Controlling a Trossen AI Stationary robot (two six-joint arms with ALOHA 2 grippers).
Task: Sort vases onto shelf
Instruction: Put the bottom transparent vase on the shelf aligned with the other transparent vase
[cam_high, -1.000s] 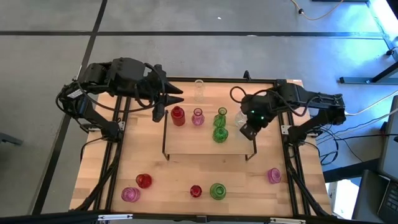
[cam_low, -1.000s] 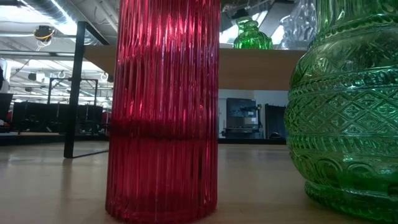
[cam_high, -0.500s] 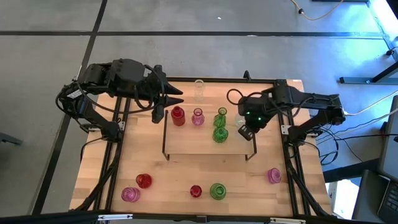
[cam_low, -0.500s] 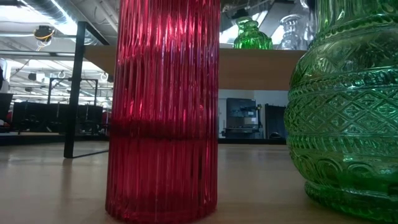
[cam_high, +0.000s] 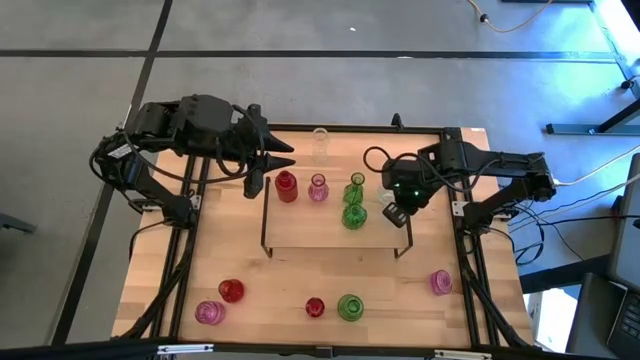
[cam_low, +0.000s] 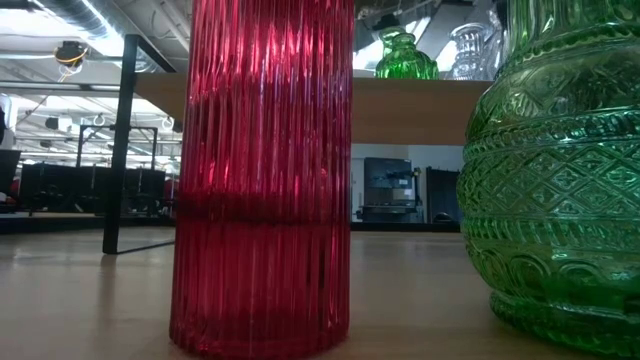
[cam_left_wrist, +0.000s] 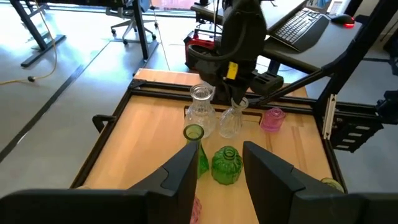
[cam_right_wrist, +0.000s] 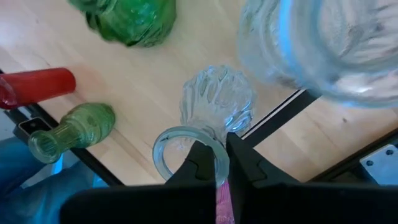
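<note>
The shelf (cam_high: 330, 232) stands mid-table and carries a red vase (cam_high: 286, 186), a pink vase (cam_high: 318, 188) and two green vases (cam_high: 354, 200). My right gripper (cam_high: 394, 212) is over the shelf's right end, shut on a clear vase (cam_right_wrist: 214, 102). A second clear vase (cam_left_wrist: 200, 109) stands beside it. My left gripper (cam_left_wrist: 221, 146) hovers open past the shelf's far left corner, touching nothing. Several more vases stand on the table along its near edge (cam_high: 315, 307). One clear vase (cam_high: 320, 145) stands near the far edge. My right gripper holds the clear vase by its mouth rim (cam_right_wrist: 219, 149), one finger (cam_right_wrist: 200, 163) inside the mouth and one outside, coming from above and pointing down. The vase is upright below the fingers, at the shelf's right end. Whether its base touches the shelf, I cannot tell.
The low view is filled by a ribbed red vase (cam_low: 262, 180) and a green patterned vase (cam_low: 560, 180) standing close to that camera. A pink vase (cam_high: 441, 282) stands near the table's right edge. Bare shelf top lies in the shelf's near half (cam_high: 320, 240).
My right gripper has shifted a little toward the table's left over the shelf's right end, carrying the clear vase with it. In the low view the clear vase has come into sharper sight beside the green one on the shelf.
</note>
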